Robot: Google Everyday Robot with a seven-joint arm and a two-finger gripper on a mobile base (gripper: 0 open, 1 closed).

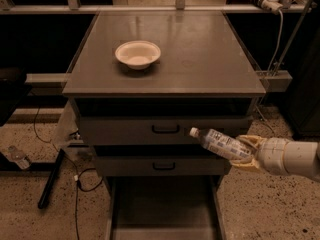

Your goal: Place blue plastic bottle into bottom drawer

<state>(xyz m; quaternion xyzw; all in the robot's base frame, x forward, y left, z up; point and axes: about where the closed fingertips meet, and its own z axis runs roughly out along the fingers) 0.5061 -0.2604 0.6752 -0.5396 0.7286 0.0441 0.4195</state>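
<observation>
My gripper [246, 153] comes in from the right in the camera view and is shut on the blue plastic bottle [219, 143]. The bottle lies nearly level, white cap pointing left, in front of the two closed drawer fronts. The bottom drawer [162, 211] is pulled open below, its grey floor bare. The bottle hangs above the drawer's right wall, a little to the right of its middle.
A cream bowl [138, 53] sits on the grey cabinet top [200, 54]. The two upper drawer fronts [165, 129] with black handles are closed. A small clear bottle [19, 157] and black cables lie on the speckled floor at left.
</observation>
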